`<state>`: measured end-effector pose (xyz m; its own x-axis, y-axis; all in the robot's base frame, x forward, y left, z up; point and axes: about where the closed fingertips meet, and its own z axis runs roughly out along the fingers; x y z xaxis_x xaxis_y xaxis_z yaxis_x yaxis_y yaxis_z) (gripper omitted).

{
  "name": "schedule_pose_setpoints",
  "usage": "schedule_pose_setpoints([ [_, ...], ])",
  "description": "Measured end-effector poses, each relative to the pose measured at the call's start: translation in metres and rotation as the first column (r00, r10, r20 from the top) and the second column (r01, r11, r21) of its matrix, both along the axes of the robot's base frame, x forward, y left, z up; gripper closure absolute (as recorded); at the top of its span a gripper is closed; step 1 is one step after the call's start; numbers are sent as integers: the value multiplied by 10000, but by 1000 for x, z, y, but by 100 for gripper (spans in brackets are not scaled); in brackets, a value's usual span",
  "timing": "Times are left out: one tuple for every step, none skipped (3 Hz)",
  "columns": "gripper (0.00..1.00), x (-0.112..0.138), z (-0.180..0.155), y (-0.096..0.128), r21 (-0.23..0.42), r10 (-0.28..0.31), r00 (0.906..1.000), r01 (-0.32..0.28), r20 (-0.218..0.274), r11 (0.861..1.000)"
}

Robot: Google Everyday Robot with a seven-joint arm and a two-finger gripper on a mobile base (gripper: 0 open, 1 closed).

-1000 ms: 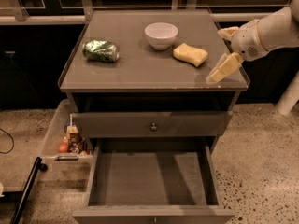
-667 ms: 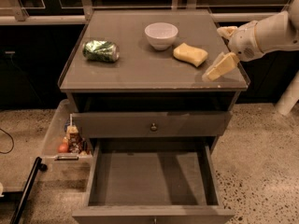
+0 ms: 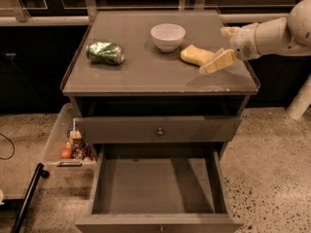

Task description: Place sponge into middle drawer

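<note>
Jaws: seemingly standing apart, one pale finger reaching low over the cabinet top and the other sitting higher behind it, though the view is leaving this only likely.
Cabinet (image 3: 146,79): standing mid-view, its flat top carrying the bowl, can and sponge.
Middle drawer (image 3: 155,186): hanging pulled out at the bottom, its dark floor showing.
Knobbed drawer front (image 3: 194,129): sitting shut directly above the open drawer.
Plastic bin (image 3: 53,140): resting on the floor left of the cabinet, holding small items.
Gripper (image 3: 216,50): hovering over the top's right edge, at the sponge's right end.
White bowl (image 3: 167,37): crowding the sponge from the rear left.
Green can (image 3: 105,53): lying on its side, well apart to the left.
Sponge (image 3: 196,55): lying on the cabinet top between bowl and gripper.
</note>
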<state>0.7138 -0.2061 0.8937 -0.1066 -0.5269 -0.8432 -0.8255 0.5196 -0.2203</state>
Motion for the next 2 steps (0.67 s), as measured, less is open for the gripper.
schedule_pose_setpoints([
  [0,18,-6,-7,498,-458,9975,484,-533,9976],
  [0,28,-9,-8,631,-660,9941,716,-862,9954],
])
